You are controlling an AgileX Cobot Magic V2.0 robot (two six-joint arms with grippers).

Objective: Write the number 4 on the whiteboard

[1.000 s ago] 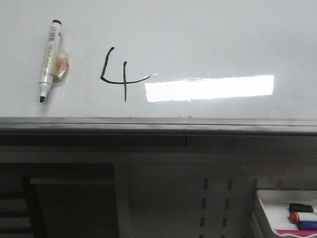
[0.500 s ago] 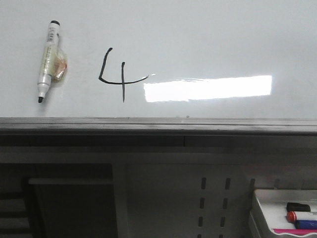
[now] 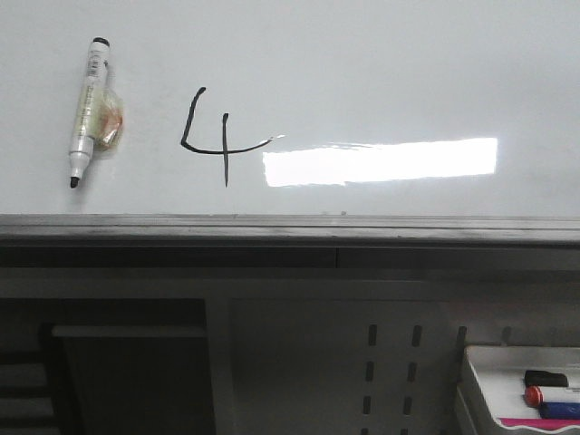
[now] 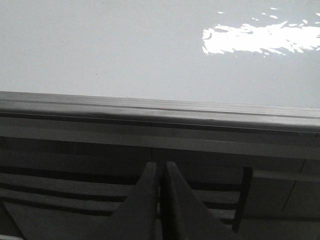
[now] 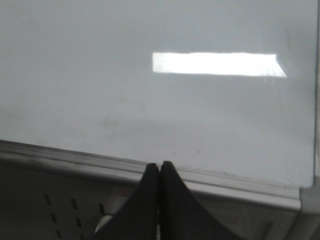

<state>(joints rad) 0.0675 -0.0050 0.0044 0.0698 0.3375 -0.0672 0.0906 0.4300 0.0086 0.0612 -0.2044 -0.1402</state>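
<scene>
Number 4 (image 3: 216,136) sits drawn on the whiteboard (image 3: 381,63), just right of a marker pen (image 3: 88,109) stuck to the board. Left gripper (image 4: 160,172) and right gripper (image 5: 159,170) both have jaws pressed closed, empty, low by the grey ledge (image 3: 290,228), the 4 well apart from both.

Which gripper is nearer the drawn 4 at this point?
Probably left. The number 4 sits left on the whiteboard. Left gripper and right gripper both hang below the ledge, jaws closed, neither view showing it.

Office or classroom: wall whiteboard (image 3: 362,72), marker tray (image 3: 480,381).
</scene>
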